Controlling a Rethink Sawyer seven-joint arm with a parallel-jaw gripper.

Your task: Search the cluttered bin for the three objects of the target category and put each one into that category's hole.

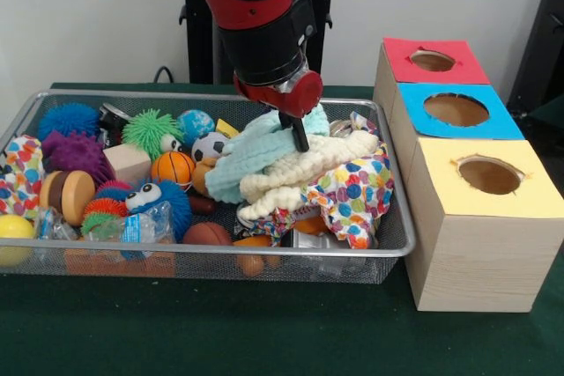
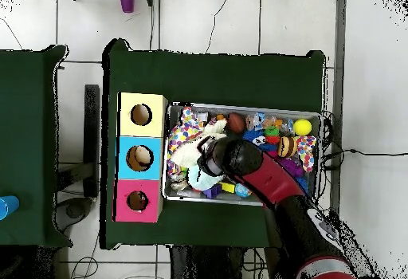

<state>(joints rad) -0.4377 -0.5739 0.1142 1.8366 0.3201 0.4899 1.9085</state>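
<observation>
Currently the gripper is down in the bin on the cloths, finger state indeterminate; the holes beside it show nothing inside, so all three placements appear outstanding.

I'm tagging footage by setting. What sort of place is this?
Probably a robotics lab: a robot arm works over a green-covered table holding a wire-mesh bin of toys and wooden boxes with colour-coded holes, on a tiled floor with loose cables.
</observation>
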